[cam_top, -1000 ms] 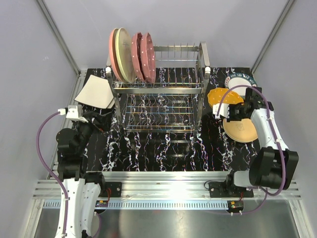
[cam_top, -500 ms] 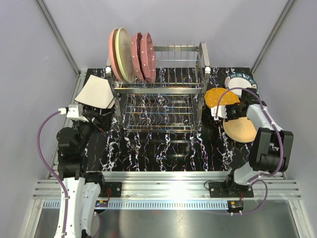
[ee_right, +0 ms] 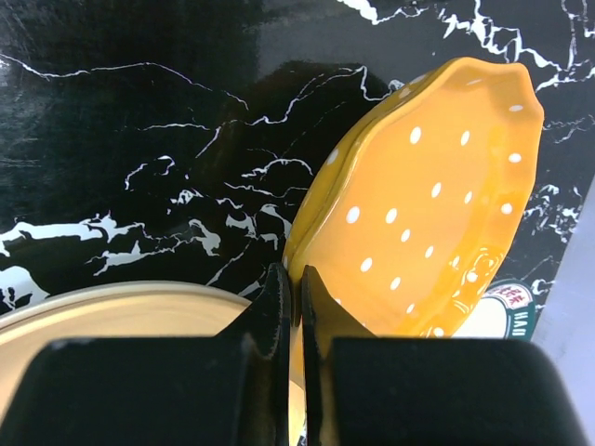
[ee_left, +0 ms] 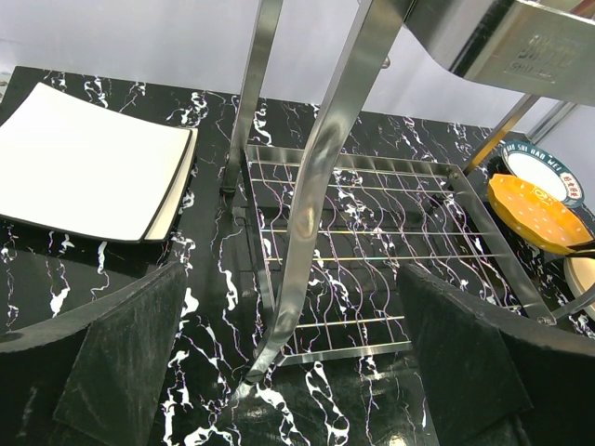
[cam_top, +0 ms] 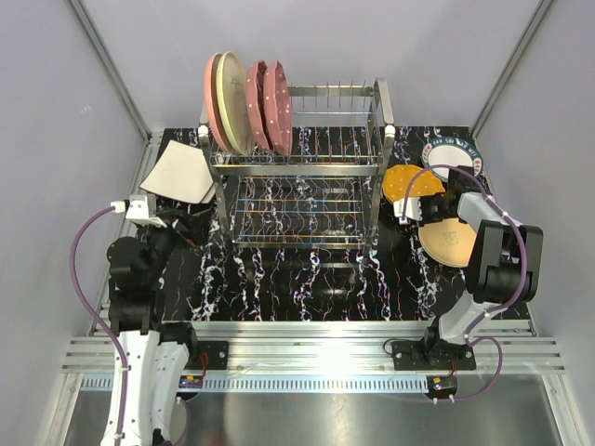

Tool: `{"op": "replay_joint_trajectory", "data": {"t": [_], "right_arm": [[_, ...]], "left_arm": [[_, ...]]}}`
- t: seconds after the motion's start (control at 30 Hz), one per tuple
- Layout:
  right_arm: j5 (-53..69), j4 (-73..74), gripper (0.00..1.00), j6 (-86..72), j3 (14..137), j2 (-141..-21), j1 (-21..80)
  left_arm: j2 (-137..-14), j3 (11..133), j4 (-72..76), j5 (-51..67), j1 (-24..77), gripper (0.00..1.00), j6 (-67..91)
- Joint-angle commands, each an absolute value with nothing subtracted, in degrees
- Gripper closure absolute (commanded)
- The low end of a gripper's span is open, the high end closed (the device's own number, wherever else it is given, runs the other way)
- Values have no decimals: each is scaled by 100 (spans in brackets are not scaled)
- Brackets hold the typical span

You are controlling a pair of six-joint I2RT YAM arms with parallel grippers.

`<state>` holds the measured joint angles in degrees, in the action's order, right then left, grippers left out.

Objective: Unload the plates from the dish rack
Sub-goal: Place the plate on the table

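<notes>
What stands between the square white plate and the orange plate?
The dish rack. In the top view it fills the stretch from the square white plate on its left to the orange plate on its right.

Lower left in the overhead view: the left arm (cam_top: 139, 279), chunky black joint housings over a white lower link. Lower right, the right arm (cam_top: 497, 269), same black-and-white build. A purple cable (cam_top: 79, 269) loops off the left one, and a second purple cable (cam_top: 465, 170) arcs over the right. There's a small white block (cam_top: 139, 209) at each wrist. Black base plates (cam_top: 209, 353) sit on a ribbed aluminium rail (cam_top: 307, 333). Close up, the left fingers (ee_left: 121, 367) are broad, black and rough-textured; the right fingers (ee_right: 277, 311) are black, blocky and thin-tipped.
</notes>
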<state>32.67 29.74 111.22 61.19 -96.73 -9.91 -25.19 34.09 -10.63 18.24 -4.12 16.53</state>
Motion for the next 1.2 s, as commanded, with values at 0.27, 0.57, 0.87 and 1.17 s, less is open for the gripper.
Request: {"op": "replay_joint_trajectory", "data": {"t": [0.27, 0.57, 0.87, 1.17], "right_arm": [[3735, 2004, 100, 13289, 6530, -9879, -879], [3639, 1890, 100, 13166, 6592, -10072, -677], [3481, 1556, 88, 13052, 6363, -10222, -642], [3463, 1477, 77, 12973, 6258, -10230, -642]], "left_arm": [[-2593, 3419, -782, 1872, -395, 1, 1626], [-2593, 3428, -773, 1890, -396, 1, 1617], [-2566, 3428, -782, 1898, -396, 1, 1608], [-2584, 3419, -765, 1907, -387, 1, 1626]]}}
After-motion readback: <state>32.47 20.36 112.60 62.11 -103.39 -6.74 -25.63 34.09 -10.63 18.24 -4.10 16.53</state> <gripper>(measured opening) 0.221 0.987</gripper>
